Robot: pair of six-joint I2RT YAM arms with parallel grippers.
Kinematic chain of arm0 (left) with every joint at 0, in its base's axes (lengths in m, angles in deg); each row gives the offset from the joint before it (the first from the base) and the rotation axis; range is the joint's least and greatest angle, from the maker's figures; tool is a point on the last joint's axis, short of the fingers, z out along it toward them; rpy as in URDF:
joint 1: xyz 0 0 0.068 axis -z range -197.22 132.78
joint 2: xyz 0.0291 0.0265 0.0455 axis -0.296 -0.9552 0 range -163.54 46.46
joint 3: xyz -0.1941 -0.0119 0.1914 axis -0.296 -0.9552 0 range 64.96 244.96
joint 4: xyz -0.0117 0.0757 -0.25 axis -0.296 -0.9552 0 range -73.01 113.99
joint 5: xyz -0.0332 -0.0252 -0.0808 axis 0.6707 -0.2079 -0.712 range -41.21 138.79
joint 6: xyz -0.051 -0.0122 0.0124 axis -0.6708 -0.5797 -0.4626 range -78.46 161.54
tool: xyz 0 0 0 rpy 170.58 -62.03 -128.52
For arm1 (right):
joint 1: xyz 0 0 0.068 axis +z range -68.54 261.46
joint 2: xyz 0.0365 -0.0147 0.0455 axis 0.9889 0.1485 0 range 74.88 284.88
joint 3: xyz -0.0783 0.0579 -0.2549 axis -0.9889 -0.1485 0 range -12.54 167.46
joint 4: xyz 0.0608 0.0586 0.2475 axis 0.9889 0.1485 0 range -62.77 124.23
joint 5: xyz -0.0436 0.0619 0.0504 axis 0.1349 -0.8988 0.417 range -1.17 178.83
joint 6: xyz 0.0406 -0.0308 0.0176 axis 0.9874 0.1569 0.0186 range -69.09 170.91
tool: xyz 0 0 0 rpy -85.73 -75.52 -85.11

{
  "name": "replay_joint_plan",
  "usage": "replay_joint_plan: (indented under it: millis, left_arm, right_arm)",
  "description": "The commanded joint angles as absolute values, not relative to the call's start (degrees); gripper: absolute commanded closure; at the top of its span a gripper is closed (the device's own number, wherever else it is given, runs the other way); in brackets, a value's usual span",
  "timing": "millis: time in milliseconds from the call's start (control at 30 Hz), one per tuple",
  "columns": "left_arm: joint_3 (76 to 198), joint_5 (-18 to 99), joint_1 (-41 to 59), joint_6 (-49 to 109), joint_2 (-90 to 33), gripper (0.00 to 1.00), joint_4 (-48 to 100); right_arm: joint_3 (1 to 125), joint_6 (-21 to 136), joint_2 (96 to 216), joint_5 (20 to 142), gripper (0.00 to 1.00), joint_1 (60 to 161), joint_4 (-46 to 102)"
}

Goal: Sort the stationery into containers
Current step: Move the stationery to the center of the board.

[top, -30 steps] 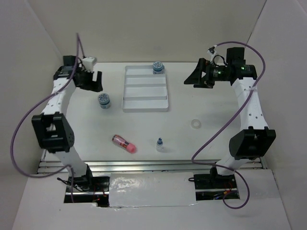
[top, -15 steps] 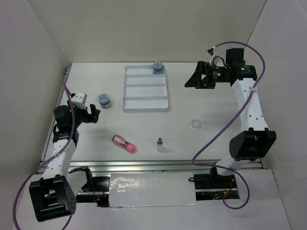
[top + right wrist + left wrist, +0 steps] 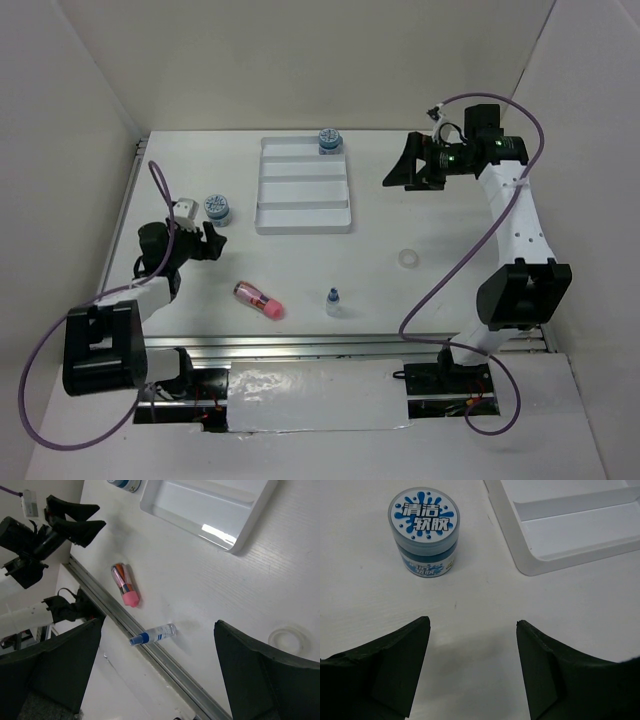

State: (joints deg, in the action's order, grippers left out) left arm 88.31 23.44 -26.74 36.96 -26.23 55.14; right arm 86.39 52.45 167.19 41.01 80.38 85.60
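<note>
The white four-compartment tray point(image 3: 300, 190) lies at the back centre, with one blue pot point(image 3: 329, 140) in its far compartment. The second blue pot point(image 3: 216, 208) stands on the table left of the tray. My left gripper point(image 3: 210, 240) is open and empty, low, just short of that pot; in the left wrist view the pot point(image 3: 424, 530) stands ahead of the open gripper point(image 3: 472, 622). The pink tube point(image 3: 259, 298), the small blue-capped bottle point(image 3: 332, 301) and the white ring point(image 3: 408, 258) lie on the near table. My right gripper point(image 3: 400, 172) is open and empty, raised right of the tray.
The right wrist view shows the tray corner point(image 3: 240, 542), the pink tube point(image 3: 125, 583), the bottle point(image 3: 155, 634), the ring point(image 3: 286, 637) and the metal rail point(image 3: 165, 655) at the table's near edge. White walls enclose the table on three sides.
My left arm has swung down from the far left, and its gripper now sits low, just near of the blue pot on the table. The right arm has barely moved.
</note>
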Motion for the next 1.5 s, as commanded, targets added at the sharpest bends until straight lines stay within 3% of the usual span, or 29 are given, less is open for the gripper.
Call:
replay_joint_plan:
  millis: [0, 167, 333, 400, 833, 967, 1467]
  left_arm:
    - [93.6, 23.0, -26.1, 35.6, -30.3, 0.18, 61.7]
    - [101.5, 24.1, -25.5, 35.7, -38.1, 0.23, 56.6]
    - [107.5, 23.5, -25.4, 35.8, -43.2, 0.48, 51.8]
    - [108.4, 23.4, -24.8, 36.4, -44.0, 0.51, 50.6]
    - [109.6, 24.2, -25.0, 39.6, -39.2, 0.55, 39.1]
    - [113.5, 26.6, -24.5, 39.3, -43.0, 0.57, 33.8]
    - [127.7, 30.6, -21.6, 36.0, -57.8, 0.54, 38.8]
  right_arm:
    - [86.1, 51.5, 168.0, 40.7, 0.0, 80.8, 86.1]
    - [86.4, 51.5, 168.7, 40.5, 0.0, 80.7, 86.3]
    - [86.0, 51.5, 169.1, 40.4, 0.0, 80.1, 86.5]
    - [86.1, 51.6, 169.5, 40.1, 0.0, 79.9, 86.7]
    - [84.7, 51.5, 169.4, 38.9, 0.0, 79.2, 86.8]
    - [83.9, 51.6, 169.3, 38.3, 0.0, 79.3, 86.0]
    - [82.8, 51.5, 168.9, 38.7, 0.0, 78.2, 86.5]
